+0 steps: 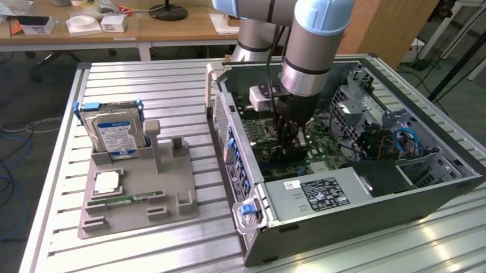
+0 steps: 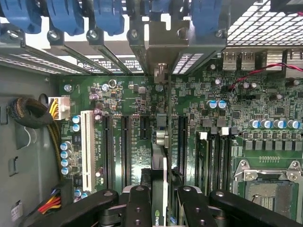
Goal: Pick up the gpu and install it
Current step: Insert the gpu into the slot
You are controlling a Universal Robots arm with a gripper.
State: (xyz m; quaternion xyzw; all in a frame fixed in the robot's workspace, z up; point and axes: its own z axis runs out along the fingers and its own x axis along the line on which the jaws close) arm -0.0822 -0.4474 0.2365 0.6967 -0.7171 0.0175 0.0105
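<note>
My gripper (image 1: 290, 149) reaches down into the open computer case (image 1: 425, 193), just above the green motherboard (image 1: 322, 139). In the wrist view the gripper (image 2: 162, 191) is shut on the gpu (image 2: 160, 142), which I see edge-on as a thin vertical card between the black fingers (image 2: 138, 203). Its silver end bracket (image 2: 161, 49) sits against the case's rear slot openings. The card stands over the motherboard (image 2: 132, 94), between the long black expansion slots (image 2: 125, 146), close to the board. From the exterior view the fingers hide most of the card.
A grey holder (image 1: 178, 213) on the slatted table carries a silver hard drive (image 1: 114, 133), a narrow memory stick (image 1: 125, 199) and a square chip (image 1: 106, 181). Blue slot latches (image 2: 109, 14), a cable bundle (image 2: 28, 118), memory slots (image 2: 215, 156) and the processor socket (image 2: 270, 189) surround the card.
</note>
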